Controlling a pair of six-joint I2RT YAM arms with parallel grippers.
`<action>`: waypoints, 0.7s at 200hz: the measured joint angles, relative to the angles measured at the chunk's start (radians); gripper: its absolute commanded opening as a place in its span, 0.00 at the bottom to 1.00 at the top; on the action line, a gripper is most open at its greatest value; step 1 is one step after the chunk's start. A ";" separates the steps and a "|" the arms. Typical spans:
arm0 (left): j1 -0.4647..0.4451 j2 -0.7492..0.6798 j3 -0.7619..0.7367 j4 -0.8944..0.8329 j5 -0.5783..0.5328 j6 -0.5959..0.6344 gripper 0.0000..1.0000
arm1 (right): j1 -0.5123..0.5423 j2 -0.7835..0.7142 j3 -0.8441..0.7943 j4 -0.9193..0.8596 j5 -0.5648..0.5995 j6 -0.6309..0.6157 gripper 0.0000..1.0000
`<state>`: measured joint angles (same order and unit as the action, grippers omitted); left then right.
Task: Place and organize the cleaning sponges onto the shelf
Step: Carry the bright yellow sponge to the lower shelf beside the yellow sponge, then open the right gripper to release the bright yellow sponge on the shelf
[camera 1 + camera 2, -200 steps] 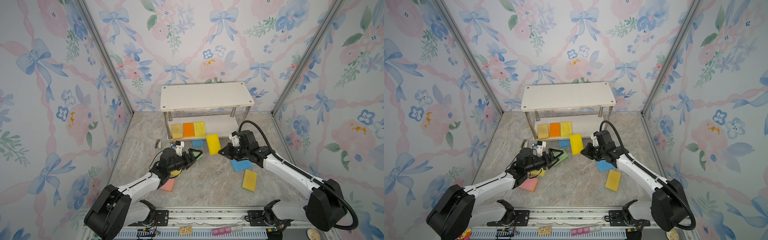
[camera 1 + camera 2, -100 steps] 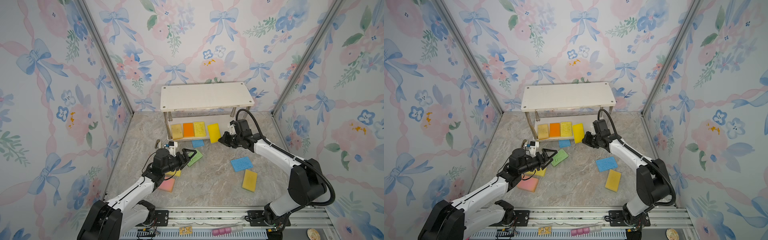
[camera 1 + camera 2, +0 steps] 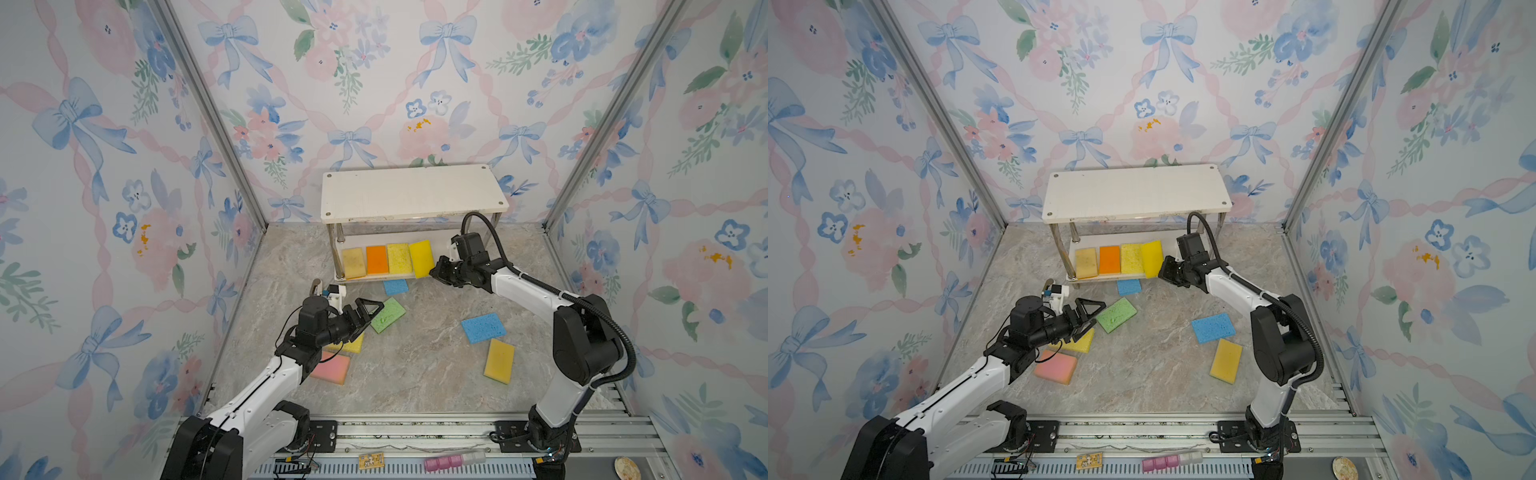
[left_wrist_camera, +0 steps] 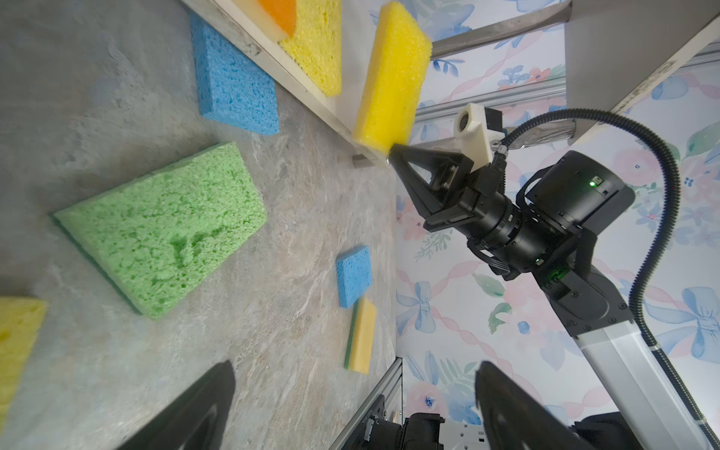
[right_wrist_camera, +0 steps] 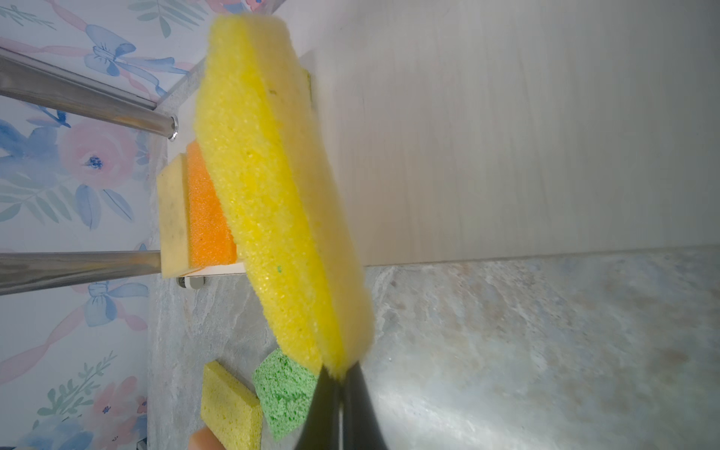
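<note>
While aslant, porous yellow sponge (image 3: pixel 422 258)

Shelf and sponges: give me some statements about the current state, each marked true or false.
1. The right gripper is shut on a yellow sponge at the lower board of the shelf. True.
2. The left gripper holds the green sponge. False: it is open and holds nothing; the green sponge lies on the floor.
3. An orange sponge lies on the lower board. True.
4. The pink sponge lies on the top board. False: it lies on the floor beside the left arm.
</note>
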<state>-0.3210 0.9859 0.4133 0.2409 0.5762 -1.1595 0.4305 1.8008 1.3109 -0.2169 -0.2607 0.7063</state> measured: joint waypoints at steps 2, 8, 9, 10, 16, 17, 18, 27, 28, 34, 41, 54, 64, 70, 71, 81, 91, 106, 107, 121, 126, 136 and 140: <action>0.002 -0.002 0.000 -0.003 0.002 0.000 0.98 | 0.000 0.002 0.002 0.001 0.000 0.000 0.00; 0.009 -0.008 0.000 -0.010 0.006 0.002 0.98 | 0.000 0.010 0.009 0.004 0.003 0.000 0.00; 0.010 -0.009 0.000 -0.011 0.007 0.002 0.98 | 0.000 0.011 0.011 0.004 0.004 0.000 0.00; 0.011 -0.009 0.000 -0.012 0.008 0.002 0.98 | 0.000 0.012 0.012 0.004 0.005 0.000 0.00; 0.018 -0.014 0.000 -0.016 0.011 0.005 0.98 | 0.000 0.019 0.022 0.005 0.005 0.003 0.00; 0.018 -0.015 0.000 -0.017 0.011 0.005 0.98 | 0.000 0.019 0.023 0.005 0.005 0.003 0.00; 0.019 -0.016 0.000 -0.018 0.012 0.006 0.98 | 0.000 0.020 0.024 0.005 0.005 0.003 0.00; 0.026 -0.021 0.000 -0.024 0.017 0.008 0.98 | 0.000 0.029 0.034 0.008 0.008 0.005 0.00; 0.027 -0.021 0.000 -0.025 0.017 0.008 0.98 | 0.000 0.030 0.035 0.008 0.008 0.006 0.00; 0.029 -0.022 0.000 -0.027 0.018 0.008 0.98 | 0.000 0.035 0.040 0.011 0.008 0.007 0.00; 0.032 -0.022 0.000 -0.030 0.019 0.009 0.98 | -0.002 0.040 0.045 0.012 0.008 0.008 0.00; 0.034 -0.022 0.000 -0.034 0.021 0.012 0.98 | -0.005 0.048 0.051 0.015 0.008 0.008 0.00; 0.034 -0.022 0.000 -0.034 0.024 0.015 0.98 | -0.009 0.053 0.055 0.019 0.008 0.010 0.00; 0.034 -0.022 0.000 -0.034 0.025 0.015 0.98 | -0.011 0.057 0.059 0.019 0.008 0.010 0.00; 0.034 -0.022 0.000 -0.034 0.025 0.015 0.98 | -0.011 0.058 0.060 0.020 0.008 0.011 0.00; 0.034 -0.022 0.000 -0.035 0.025 0.016 0.98 | -0.016 0.066 0.070 0.020 0.008 0.011 0.00; 0.034 -0.021 0.000 -0.035 0.027 0.016 0.98 | -0.019 0.072 0.077 0.023 0.008 0.011 0.00; 0.034 -0.020 0.000 -0.037 0.027 0.016 0.98 | -0.025 0.078 0.083 0.028 0.008 0.011 0.00; 0.034 -0.020 0.000 -0.038 0.027 0.016 0.98 | -0.025 0.079 0.083 0.029 0.008 0.011 0.00; 0.034 -0.018 0.000 -0.038 0.027 0.016 0.98 | -0.031 0.085 0.084 0.035 0.007 0.011 0.00; 0.034 -0.016 0.000 -0.039 0.027 0.016 0.98 | -0.032 0.087 0.085 0.035 0.007 0.011 0.00; 0.034 -0.012 0.000 -0.039 0.027 0.016 0.98 | -0.034 0.095 0.088 0.036 0.006 0.011 0.00; 0.034 -0.011 0.000 -0.039 0.027 0.016 0.98 | -0.035 0.098 0.088 0.037 0.007 0.011 0.00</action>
<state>-0.2867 0.9752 0.4133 0.2016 0.6037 -1.1435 0.3958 1.8992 1.3991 -0.1802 -0.2539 0.7177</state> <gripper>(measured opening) 0.979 0.046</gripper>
